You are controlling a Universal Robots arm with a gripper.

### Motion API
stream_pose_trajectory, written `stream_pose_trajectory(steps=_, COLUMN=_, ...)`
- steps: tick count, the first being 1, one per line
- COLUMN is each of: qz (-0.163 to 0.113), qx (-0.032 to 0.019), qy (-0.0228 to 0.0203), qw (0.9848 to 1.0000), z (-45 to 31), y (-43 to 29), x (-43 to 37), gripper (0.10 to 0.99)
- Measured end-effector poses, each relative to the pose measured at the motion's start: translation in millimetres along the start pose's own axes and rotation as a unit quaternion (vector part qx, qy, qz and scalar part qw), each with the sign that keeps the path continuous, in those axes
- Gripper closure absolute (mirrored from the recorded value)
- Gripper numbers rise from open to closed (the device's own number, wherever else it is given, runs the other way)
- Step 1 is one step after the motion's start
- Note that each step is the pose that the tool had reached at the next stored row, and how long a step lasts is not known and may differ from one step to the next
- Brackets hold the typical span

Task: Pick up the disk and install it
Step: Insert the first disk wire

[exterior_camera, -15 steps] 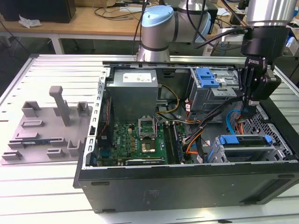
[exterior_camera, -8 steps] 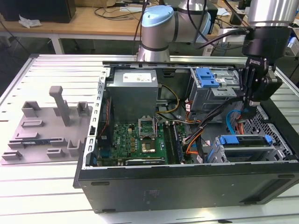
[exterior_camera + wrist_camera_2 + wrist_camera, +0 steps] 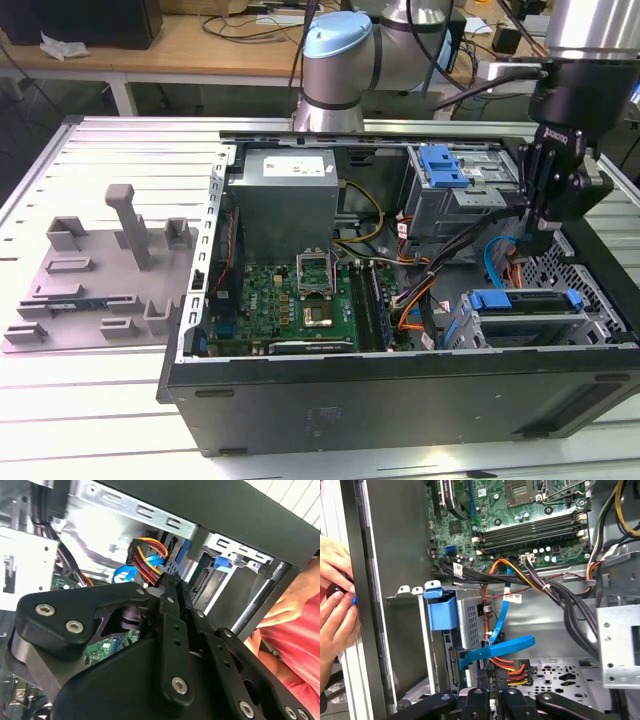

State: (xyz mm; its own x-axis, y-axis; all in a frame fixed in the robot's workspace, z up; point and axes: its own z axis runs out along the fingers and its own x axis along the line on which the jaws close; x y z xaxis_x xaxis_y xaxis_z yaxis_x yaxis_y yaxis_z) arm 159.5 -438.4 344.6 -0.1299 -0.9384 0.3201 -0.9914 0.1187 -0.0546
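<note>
My claw (image 3: 532,243) hangs inside the open computer case (image 3: 400,395), jaws drawn narrow, tips beside a connector with red, yellow and orange wires (image 3: 512,671); I cannot tell whether I pinch it. The disk (image 3: 525,300) sits in the drive cage just beside my claw, blue bracket uppermost. The case lies on a slotted metal table (image 3: 110,140). Well away from my claw, past the motherboard (image 3: 300,290), lies a grey fixture plate (image 3: 90,290). A wooden bench (image 3: 180,45) strewn with cables stands behind my arm. A person's hands (image 3: 335,605) hold a small thing outside the case wall. A white label (image 3: 511,598) wraps one cable; its print I cannot read.
</note>
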Motion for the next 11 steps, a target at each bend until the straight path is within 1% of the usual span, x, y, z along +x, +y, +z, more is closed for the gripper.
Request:
stream_pose_trajectory(steps=1, qz=0.000, qx=-0.0010, qy=-0.0076, qw=1.0000, z=1.1, y=-0.6, x=4.5, gripper=0.922)
stream_pose_trajectory(steps=3, qz=0.000, qx=-0.0024, qy=-0.0188, qw=0.9998, z=1.9, y=-1.0, x=8.1, gripper=0.922)
stream_pose_trajectory(steps=4, qz=0.000, qx=-0.0038, qy=-0.0293, qw=0.9996, z=1.6, y=-1.4, x=11.0, gripper=0.922)
stream_pose_trajectory(steps=5, qz=0.000, qx=-0.0048, qy=-0.0368, qw=0.9993, z=0.7, y=-1.8, x=13.4, gripper=0.922)
stream_pose_trajectory(steps=6, qz=0.000, qx=-0.0052, qy=-0.0400, qw=0.9992, z=-0.3, y=-2.0, x=15.1, gripper=0.922)
stream_pose_trajectory(steps=10, qz=0.000, qx=-0.0056, qy=-0.0441, qw=0.9990, z=-3.0, y=-2.9, x=22.3, gripper=0.922)
stream_pose_trajectory(steps=11, qz=-0.001, qx=-0.0056, qy=-0.0459, qw=0.9989, z=-3.5, y=-3.2, x=23.9, gripper=0.922)
